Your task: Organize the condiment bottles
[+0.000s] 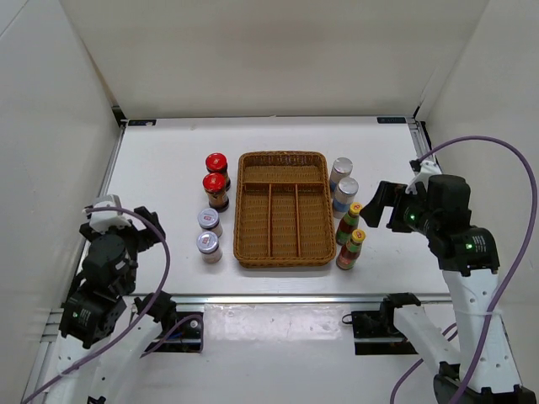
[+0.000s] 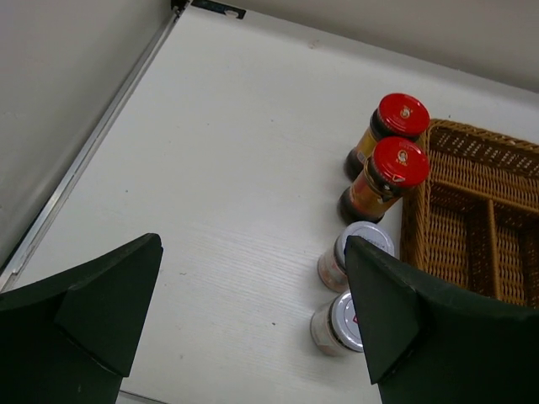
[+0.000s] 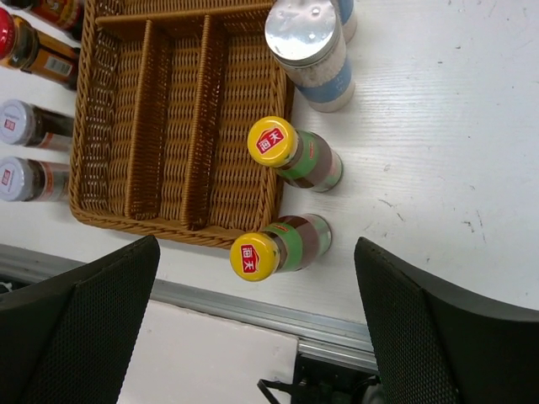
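Beside the wicker tray on its left you have two red-lidded jars and two silver-lidded jars standing in a column; on its right, two white bottles and two sauce bottles; your left gripper and right gripper hang with jaws apart, holding nothing.

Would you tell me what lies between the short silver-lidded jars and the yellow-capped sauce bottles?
Only the brown wicker tray, as the top view shows.

White worktop enclosed by plain white panels: back wall along the far edge, side walls at both side edges, metal rail along the near edge.
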Tool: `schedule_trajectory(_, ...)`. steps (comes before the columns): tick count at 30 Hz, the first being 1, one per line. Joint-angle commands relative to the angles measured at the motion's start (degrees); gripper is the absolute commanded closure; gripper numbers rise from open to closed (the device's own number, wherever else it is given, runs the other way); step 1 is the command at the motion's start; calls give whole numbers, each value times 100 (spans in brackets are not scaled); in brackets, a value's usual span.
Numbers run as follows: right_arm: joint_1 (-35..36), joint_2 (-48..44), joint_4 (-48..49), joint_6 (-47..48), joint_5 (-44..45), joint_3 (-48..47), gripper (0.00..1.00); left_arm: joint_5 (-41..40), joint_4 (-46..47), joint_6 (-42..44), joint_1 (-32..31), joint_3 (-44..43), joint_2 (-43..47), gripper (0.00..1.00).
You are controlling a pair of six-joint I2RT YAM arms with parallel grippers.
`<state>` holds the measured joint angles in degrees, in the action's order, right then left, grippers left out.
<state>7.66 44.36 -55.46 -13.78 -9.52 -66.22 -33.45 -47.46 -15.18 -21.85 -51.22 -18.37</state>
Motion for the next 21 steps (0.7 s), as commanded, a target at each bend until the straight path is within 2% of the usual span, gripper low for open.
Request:
schedule_trajectory(1, 34, 256, 124, -309, 178, -5, 1, 180, 132, -46, -144, 42, -298, 0)
schedule_trajectory(4, 34, 581, -157, -379, 397, -478, 1, 181, 132, -46, -145, 95, -360, 0)
schedule_trajectory(7, 34, 714, -315, -729, 749, -428, 1, 120, 132, -99, -145, 95, -360, 0)
schedule_trajectory(10, 95, 872, -641, -827, 530, -375, 1, 59, 132, -99, -145, 95, -360, 0)
schedule_trajectory(16, 831, 311, -176, -1662, 766, 407, 1, 58, 132, -99, -145, 95, -466, 0)
schedule_trajectory(18, 1095, 257, -9, -1672, 916, 469, 4, 58, 132, -99, -145, 95, -466, 0)
schedule_trajectory(21, 1404, 310, -8, -1724, 1284, 469, 5, 58, 132, -99, -145, 95, -518, 0)
